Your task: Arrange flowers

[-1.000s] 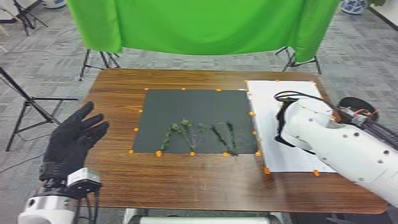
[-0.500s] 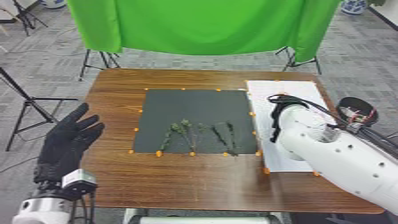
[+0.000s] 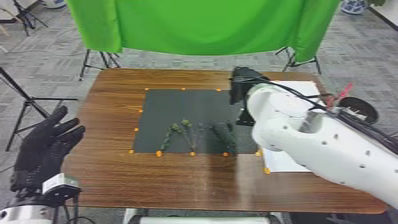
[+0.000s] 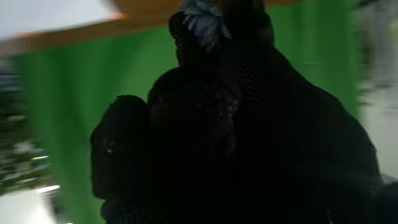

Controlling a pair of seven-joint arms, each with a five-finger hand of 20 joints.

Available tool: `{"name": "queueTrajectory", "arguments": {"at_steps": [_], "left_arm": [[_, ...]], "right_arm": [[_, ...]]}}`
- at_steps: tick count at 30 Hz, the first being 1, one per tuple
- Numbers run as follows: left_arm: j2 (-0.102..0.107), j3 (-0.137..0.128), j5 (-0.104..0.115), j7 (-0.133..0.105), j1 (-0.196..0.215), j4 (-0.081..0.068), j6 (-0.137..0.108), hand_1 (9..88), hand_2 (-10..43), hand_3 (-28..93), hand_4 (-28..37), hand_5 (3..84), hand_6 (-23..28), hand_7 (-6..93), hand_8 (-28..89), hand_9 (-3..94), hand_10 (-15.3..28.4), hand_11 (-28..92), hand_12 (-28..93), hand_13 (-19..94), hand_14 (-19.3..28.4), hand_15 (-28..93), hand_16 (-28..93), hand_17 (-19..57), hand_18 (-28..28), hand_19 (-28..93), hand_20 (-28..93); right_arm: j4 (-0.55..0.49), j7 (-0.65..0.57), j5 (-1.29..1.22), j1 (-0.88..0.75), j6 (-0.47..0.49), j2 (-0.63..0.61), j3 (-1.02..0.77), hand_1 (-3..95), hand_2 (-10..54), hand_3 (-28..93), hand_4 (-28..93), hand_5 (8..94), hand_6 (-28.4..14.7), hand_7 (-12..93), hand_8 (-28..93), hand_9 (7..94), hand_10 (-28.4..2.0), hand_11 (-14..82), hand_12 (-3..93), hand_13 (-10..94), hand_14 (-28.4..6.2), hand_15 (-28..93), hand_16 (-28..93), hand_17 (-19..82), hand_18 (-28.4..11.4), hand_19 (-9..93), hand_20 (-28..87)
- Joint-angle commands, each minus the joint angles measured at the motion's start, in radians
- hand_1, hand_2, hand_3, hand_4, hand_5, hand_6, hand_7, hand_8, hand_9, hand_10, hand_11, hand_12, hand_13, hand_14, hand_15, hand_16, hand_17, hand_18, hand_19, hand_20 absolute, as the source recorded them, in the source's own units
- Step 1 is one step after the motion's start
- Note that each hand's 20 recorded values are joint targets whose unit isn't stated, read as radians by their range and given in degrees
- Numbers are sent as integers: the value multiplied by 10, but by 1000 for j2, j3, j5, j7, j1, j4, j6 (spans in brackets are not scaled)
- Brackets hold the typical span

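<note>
From where I stand, nearest me the robot's left hand (image 3: 40, 145) is off to the left of the dark mat (image 3: 173, 107), empty, its fingers loosely open. The green sprigs (image 3: 182, 136) lie on the mat's near half. To its right is the white sheet (image 3: 284, 162), with the right arm (image 3: 293, 120) above it. The right hand (image 3: 242, 90) is by the mat's far right corner, its fingers closed on 1 blue-grey bloom (image 4: 207, 25). Well right of the mat is a round black container (image 3: 358, 109), with something red (image 3: 343, 95) near it; beyond the mat's far edge hangs the green cloth (image 3: 209, 27).

I'd worry about a low swing of that arm dragging the sprigs across the mat. The bloom might crush if the fingers squeeze harder, or slip, being held so close to the fingertips.

The sprigs' long axes run roughly from the mat's near edge toward its far edge, some slanting. The bloom's petals run roughly along the hand's length, their tips seemingly turned back toward the palm; its stem is hidden, so I can't tell where that points.
</note>
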State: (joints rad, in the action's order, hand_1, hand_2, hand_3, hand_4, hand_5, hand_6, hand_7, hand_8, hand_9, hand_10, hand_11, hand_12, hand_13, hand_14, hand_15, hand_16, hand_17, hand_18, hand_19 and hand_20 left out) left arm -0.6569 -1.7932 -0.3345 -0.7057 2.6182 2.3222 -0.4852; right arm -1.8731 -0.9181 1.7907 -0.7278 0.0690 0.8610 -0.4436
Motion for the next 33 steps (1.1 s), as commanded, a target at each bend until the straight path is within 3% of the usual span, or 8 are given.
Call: {"name": "queueTrajectory", "arguments": {"at_steps": [1,2,3,7,12,24,30,33], "left_arm": [[-70,-31,-10,17,29,10,-56,298,66,657,-209,364,92,109,-82,326,190,282,104,214,256,547,-124,-85,238,475,65],[-72,-31,-7,11,22,4,-48,296,65,656,-210,364,92,109,-82,326,190,282,104,214,256,547,-124,-86,238,476,65],[-87,-38,-24,37,16,3,-38,295,65,656,-210,364,92,109,-82,326,190,282,104,214,256,547,-125,-86,238,475,65],[-119,-21,-62,87,-34,-8,-28,294,64,654,-210,364,92,108,-81,326,190,283,105,213,257,546,-124,-87,238,474,66],[-150,26,-96,127,-114,-25,-14,292,63,655,-209,365,93,107,-81,325,190,282,105,212,258,547,-124,-89,241,475,69],[-100,95,-63,102,-213,-50,-4,292,63,655,-210,367,94,107,-81,326,191,283,106,213,260,549,-125,-83,248,494,79],[-85,101,-61,103,-229,-55,1,293,62,657,-211,367,94,108,-81,327,191,284,106,214,260,549,-125,-84,244,487,76],[-60,110,-38,71,-230,-57,-4,295,62,658,-211,367,94,108,-81,327,191,284,105,214,260,548,-125,-85,244,487,76]], "right_arm": [[37,77,44,57,-24,239,123,641,-95,731,-262,767,-23,313,115,904,-88,99,342,876,-3,648,178,654,-88,932,304],[53,89,46,64,-32,258,141,640,-95,730,-263,767,-22,313,113,904,-87,100,343,876,-3,649,178,653,-88,932,305],[68,91,51,56,-35,279,147,640,-95,730,-263,766,-22,314,112,904,-87,99,342,876,-3,650,178,653,-88,932,306],[148,107,58,55,-46,356,187,636,-95,732,-265,764,-19,320,109,904,-84,100,343,875,-3,653,179,652,-89,932,312],[223,114,48,22,-72,406,200,632,-95,733,-266,762,-15,325,102,906,-80,101,342,877,-1,658,180,652,-89,932,316],[309,93,43,52,-224,440,314,611,-95,716,-274,756,14,326,51,910,-64,87,328,871,-2,672,182,637,-92,932,352],[316,83,17,50,-180,447,295,604,-95,712,-277,747,21,327,42,911,-61,80,323,860,-7,680,183,627,-96,932,362],[314,88,-2,57,-157,450,294,601,-95,710,-277,742,19,321,36,906,-62,76,321,852,-9,684,183,618,-99,932,362]]}}
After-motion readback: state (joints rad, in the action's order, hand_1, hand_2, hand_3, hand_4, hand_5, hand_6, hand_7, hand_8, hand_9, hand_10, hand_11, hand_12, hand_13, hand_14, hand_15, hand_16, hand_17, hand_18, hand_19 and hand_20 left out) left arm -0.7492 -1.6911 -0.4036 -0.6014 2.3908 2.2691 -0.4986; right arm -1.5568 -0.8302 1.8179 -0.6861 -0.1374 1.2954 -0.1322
